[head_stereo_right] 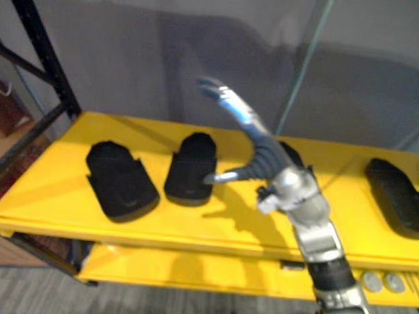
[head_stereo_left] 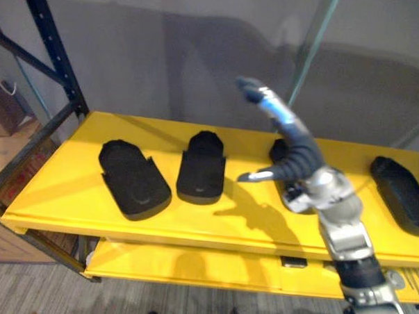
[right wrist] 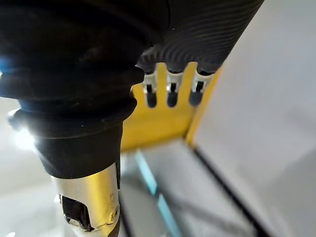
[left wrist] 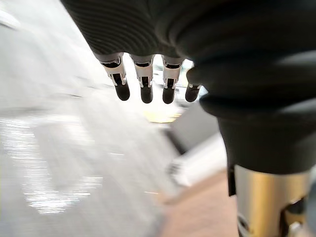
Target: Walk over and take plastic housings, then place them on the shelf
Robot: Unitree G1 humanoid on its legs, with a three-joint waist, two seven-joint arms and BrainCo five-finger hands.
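Right hand (head_stereo_left: 298,155) fingers straight, empty. Plastic housing (head_stereo_left: 276,149) just behind palm; second housing (head_stereo_left: 203,166), third housing (head_stereo_left: 133,178) at 9 o'clock, fourth housing (head_stereo_left: 401,190) at 3 o'clock. Left hand (left wrist: 144,84) likewise.

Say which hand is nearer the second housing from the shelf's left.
Right. The right hand is raised just right of that housing; the left hand is apart, over a grey surface.

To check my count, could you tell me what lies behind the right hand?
A black housing on the shelf; the right hand covers most of it, hiding its outline.
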